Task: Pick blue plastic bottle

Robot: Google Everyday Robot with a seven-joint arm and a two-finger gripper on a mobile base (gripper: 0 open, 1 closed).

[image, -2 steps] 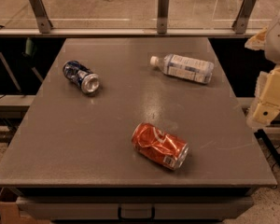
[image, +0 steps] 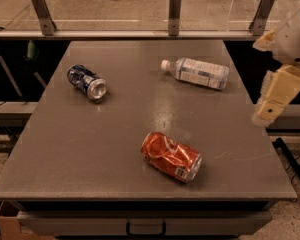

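Observation:
The blue plastic bottle (image: 197,73) is clear with a white cap and a pale blue-and-white label. It lies on its side at the back right of the grey table (image: 90,154), cap pointing left. My gripper (image: 271,100) hangs at the right edge of the view, beyond the table's right side. It is to the right of the bottle, slightly nearer the camera, and apart from it. It holds nothing that I can see.
A crushed dark-blue can (image: 86,82) lies at the back left. A crushed red can (image: 171,156) lies at the front centre. A glass rail on metal posts (image: 175,11) runs behind the table. A drawer handle (image: 146,229) shows under the front edge.
My gripper and arm have shifted a little to the left, toward the table's right edge. The bottle and both cans have not moved.

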